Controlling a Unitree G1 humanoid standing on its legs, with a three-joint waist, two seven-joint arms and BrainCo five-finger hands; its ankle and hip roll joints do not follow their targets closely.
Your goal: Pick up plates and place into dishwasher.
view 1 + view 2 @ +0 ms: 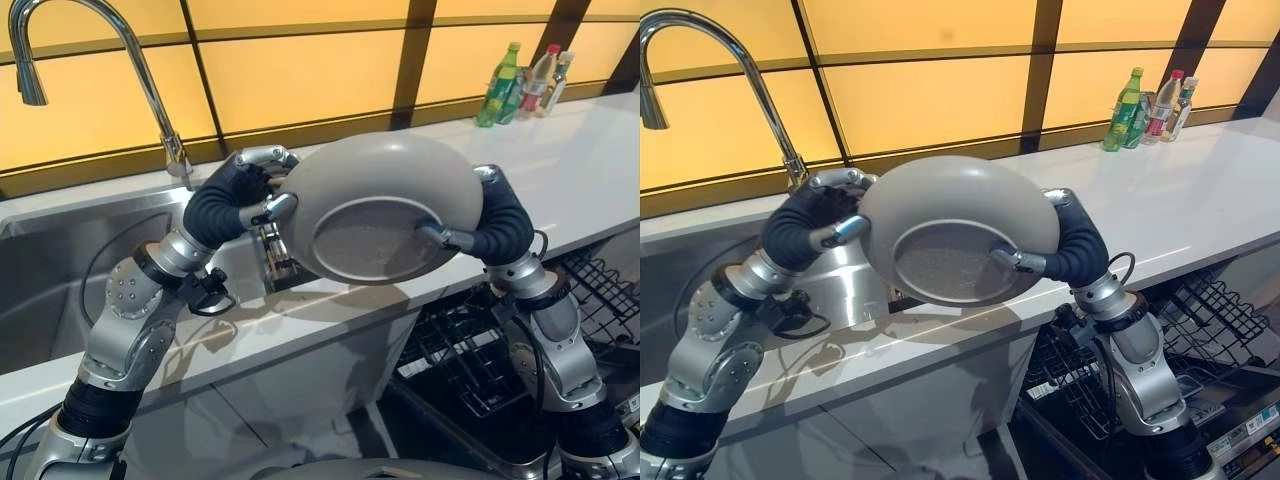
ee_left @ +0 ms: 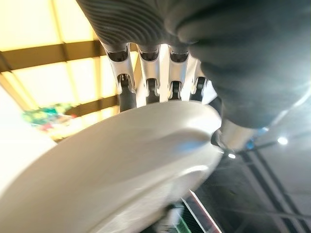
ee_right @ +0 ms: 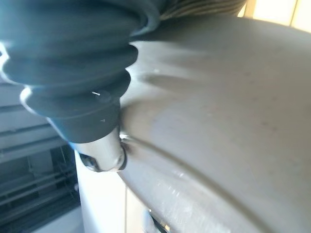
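A grey plate [image 1: 385, 205] is held upright above the white counter [image 1: 590, 170], its underside facing the camera. The left hand [image 1: 245, 190] is opening at its rim at nine o'clock, the right hand [image 1: 490, 225] grips it at three o'clock. A dishwasher rack [image 1: 470, 360] sits at five o'clock.

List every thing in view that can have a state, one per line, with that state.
plate: lifted over the counter edge, tilted, underside toward the camera, hands on both sides
left hand: opening on the plate's left rim
right hand: shut on the plate's right rim
dishwasher rack: pulled out below the counter, no plates visible in it
faucet: no water running
bottles: upright at the counter's back
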